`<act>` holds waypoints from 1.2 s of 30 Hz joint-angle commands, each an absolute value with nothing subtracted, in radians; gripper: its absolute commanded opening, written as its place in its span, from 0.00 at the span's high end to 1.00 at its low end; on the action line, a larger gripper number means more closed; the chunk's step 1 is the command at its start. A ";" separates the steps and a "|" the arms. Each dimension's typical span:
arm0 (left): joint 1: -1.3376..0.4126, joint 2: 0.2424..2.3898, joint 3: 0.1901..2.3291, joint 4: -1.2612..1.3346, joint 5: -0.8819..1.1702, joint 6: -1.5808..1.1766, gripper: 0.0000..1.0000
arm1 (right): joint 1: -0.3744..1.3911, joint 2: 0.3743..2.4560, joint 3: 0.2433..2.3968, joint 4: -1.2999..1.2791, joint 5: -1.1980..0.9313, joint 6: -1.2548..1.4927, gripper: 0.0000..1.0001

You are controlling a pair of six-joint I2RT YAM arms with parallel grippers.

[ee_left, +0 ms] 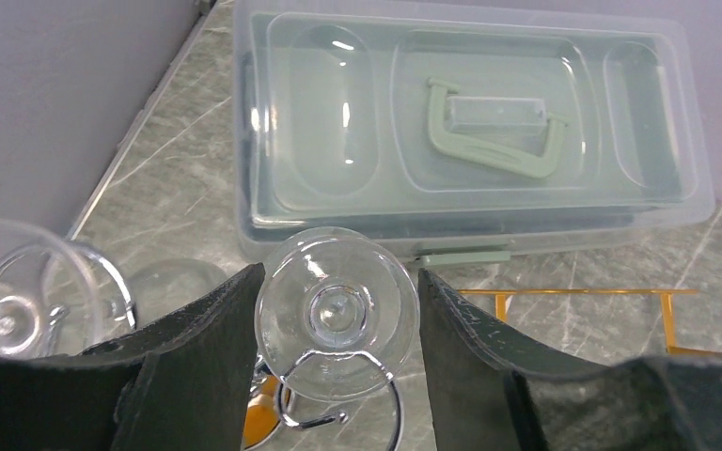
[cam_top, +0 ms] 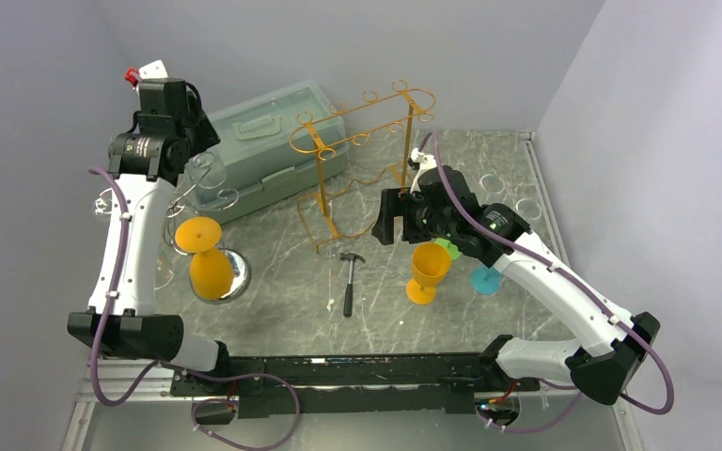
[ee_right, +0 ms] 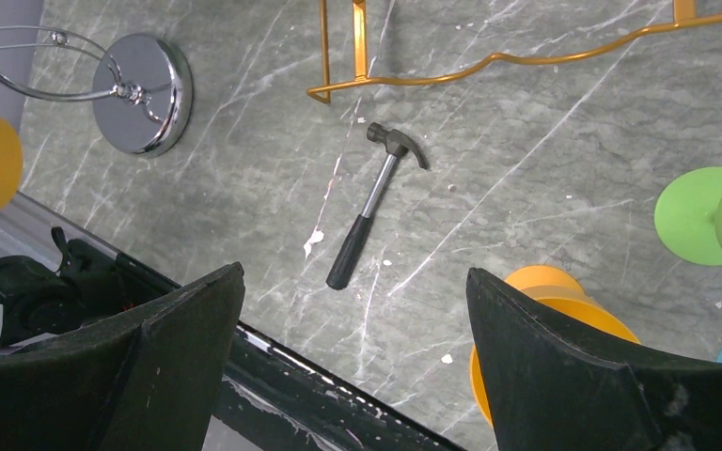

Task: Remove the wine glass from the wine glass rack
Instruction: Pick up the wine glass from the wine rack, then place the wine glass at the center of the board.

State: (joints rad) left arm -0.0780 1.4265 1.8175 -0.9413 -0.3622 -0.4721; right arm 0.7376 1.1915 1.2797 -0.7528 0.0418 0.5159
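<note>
Overhead view from near side, left wrist close toward storage box [ee_left: 338,113], right wrist downward, sharing hammer [ee_right: 368,214]

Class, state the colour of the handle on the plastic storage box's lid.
The handle is pale green; the left wrist view shows it best.

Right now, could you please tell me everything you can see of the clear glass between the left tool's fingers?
The glass is clear and looks unbroken. Its round foot faces the left wrist camera, stem at the centre. It fills the gap between the left tool's fingers; whether they press it is unclear. A chrome wire loop overlaps its lower edge.
</note>
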 commanded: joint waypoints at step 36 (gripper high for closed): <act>-0.353 1.378 1.897 -0.956 0.005 -0.544 0.46 | 0.744 1.110 1.292 -0.525 -0.019 0.628 0.10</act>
State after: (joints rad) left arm -0.3157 1.4551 1.9041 -0.9825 -0.0132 -0.4953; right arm 0.7376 1.1378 1.3037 -0.6323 0.0235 0.5903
